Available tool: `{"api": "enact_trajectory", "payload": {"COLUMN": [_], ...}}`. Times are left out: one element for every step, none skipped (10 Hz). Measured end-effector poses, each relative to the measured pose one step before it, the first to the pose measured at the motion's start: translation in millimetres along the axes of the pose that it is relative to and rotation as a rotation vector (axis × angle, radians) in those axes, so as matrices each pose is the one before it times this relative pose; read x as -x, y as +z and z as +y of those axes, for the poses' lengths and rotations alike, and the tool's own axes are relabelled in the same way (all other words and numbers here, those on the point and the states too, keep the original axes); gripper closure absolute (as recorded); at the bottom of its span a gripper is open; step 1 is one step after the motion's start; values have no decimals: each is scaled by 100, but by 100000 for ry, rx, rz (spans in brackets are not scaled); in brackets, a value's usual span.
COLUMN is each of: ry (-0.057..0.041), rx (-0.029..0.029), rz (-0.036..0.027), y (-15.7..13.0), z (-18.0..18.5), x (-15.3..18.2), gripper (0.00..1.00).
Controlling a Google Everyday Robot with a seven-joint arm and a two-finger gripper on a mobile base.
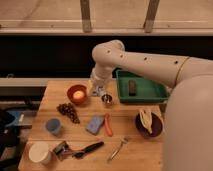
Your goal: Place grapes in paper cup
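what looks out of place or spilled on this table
Nothing stands out. The grapes lie in one bunch on the table, not scattered; the paper cup and blue cup stand upright at the front left. The gripper hangs between the orange bowl and the green tray, away from the grapes.
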Motion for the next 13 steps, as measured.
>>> {"api": "enact_trajectory", "payload": {"ry": [-4028, -4208, -5952, -4613, -1164, 141, 105, -59, -290, -734, -529, -855, -609], "rx": [3408, 3180, 3585, 2483, 548, -33, -46, 15, -189, 96, 847, 653, 693], "rz": [1164, 611, -190, -404, -93, -52, -68, 79, 185, 922, 1002, 1668, 1980], "y": [1196, 952, 791, 488, 157, -40, -33, 71, 113, 899, 1390, 1750, 1762], "z": [2481, 2194, 2375, 1617, 327, -63, -75, 78, 36, 236, 449, 485, 443], "x": [821, 770, 770, 524, 132, -16, -24, -3, -3, 142, 485, 527, 633], "gripper": [35, 35, 35, 35, 35, 35, 35, 35, 35, 35, 35, 35, 35]}}
